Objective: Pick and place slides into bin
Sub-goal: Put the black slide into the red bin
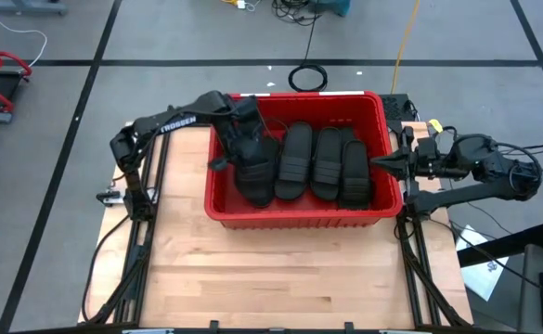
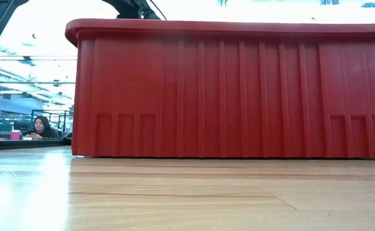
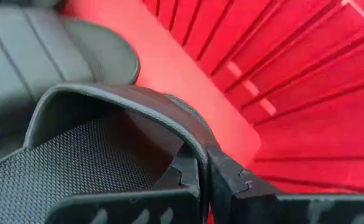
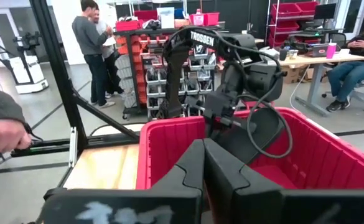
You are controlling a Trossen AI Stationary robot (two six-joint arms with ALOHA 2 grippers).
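left claw (image 3: 203,180): inside the bin at its left end, clamped on the strap edge of a slide (image 3: 107,143); jaws pinch the thin rubber band, ribbed footbed visible below it.
right claw (image 4: 203,165): parked above the bin's right rim, fingers pressed together, nothing between them.
bin (image 1: 294,215): red crate, sits at the far half of the wooden table (image 1: 280,278); ribbed walls, thick rim. Low view shows only its outer wall.
slides (image 1: 313,162): all the ones visible are in the bin. About four lie side by side, long axis running front to back; the held one is at the left of that row, beside or partly on its neighbour, can't tell which.
table: no slides visible on the bare part.
handling: my read is light, soft, flexible rubber. Strap will bend under a pinch, sole will dangle and swing. Matte surface should grip fine, not fragile, safe to drop.
grasp point: strap arch is the best hold, as here. Flat sole edge is second choice, harder to get under.
writing: "TROSSEN" in white on the left arm (image 1: 174,122), readable from above and from the right wrist camera. No legible marks on slides or bin.
background: people standing and seated in the room, most well away from the table, but one person's hand is right by its frame.
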